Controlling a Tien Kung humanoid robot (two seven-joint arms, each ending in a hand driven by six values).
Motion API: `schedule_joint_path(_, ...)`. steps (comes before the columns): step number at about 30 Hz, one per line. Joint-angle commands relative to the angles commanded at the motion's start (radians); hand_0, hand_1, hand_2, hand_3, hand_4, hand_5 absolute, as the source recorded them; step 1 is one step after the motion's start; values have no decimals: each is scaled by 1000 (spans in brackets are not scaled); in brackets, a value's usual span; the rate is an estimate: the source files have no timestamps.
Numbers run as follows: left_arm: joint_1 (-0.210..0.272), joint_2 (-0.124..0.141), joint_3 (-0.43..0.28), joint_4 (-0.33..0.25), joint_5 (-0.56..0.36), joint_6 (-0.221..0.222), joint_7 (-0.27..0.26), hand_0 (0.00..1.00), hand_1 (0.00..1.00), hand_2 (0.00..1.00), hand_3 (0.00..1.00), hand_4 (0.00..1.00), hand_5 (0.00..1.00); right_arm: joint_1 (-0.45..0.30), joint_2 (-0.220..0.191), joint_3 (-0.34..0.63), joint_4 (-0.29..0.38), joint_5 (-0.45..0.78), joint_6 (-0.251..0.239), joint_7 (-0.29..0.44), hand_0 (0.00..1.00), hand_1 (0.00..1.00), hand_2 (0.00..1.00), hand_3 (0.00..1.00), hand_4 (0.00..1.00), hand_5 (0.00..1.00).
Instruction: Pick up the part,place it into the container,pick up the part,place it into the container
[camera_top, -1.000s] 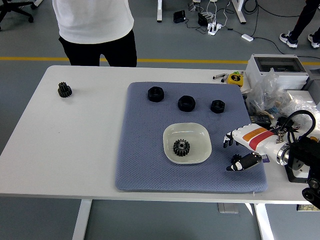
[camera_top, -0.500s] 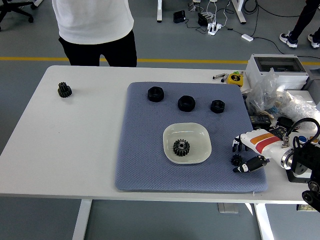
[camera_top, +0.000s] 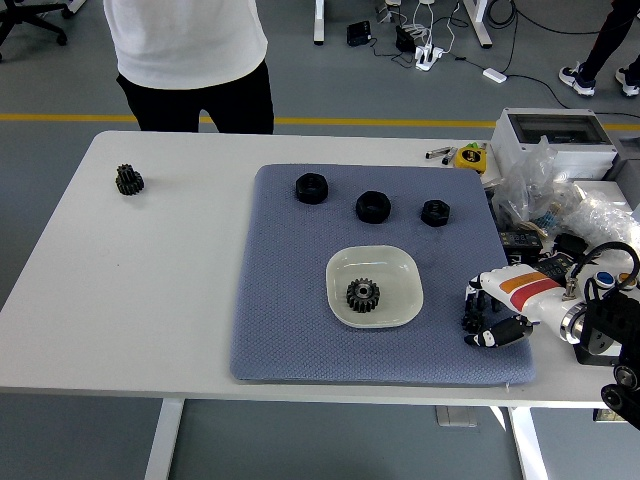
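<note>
Reaching in from the right, the right hand (camera_top: 497, 315) had its fingers curled around a small black gear (camera_top: 470, 322) on the blue mat (camera_top: 290, 300), beside the white dish (camera_top: 374, 287) holding another gear (camera_top: 362, 294).

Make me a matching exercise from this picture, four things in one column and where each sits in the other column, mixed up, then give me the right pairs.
Things
1. dark toothed metal gear
2. small dark gear with a brassy rim
3. yellow tape measure
4. robot's white right hand with black fingers

Places
A. on the bare white table, far left
B. inside the shallow cream square dish
C. over the near right corner of the blue-grey mat
D. just past the mat's far right corner

Pairs: 1-B, 2-A, 3-D, 4-C
</note>
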Motion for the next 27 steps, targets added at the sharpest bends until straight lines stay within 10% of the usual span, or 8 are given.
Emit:
schedule_joint_path(11,4,0,-9,0,17,-4,4,634,617,606,553,595,509,7,0,-6,5,8,-17,1,181,377,455,519,842,250)
schedule_joint_path(12,4,0,-10,0,18,-4,5,634,616,607,553,595,510,7,0,-8,6,8,-18,1,206,343,430,524,841,59)
schedule_joint_path(27,4,-1,-21,-1,39,-8,10,633,615,608,554,595,509,10,3,-28,9,-3,-39,6,84,210,315,492,767,112)
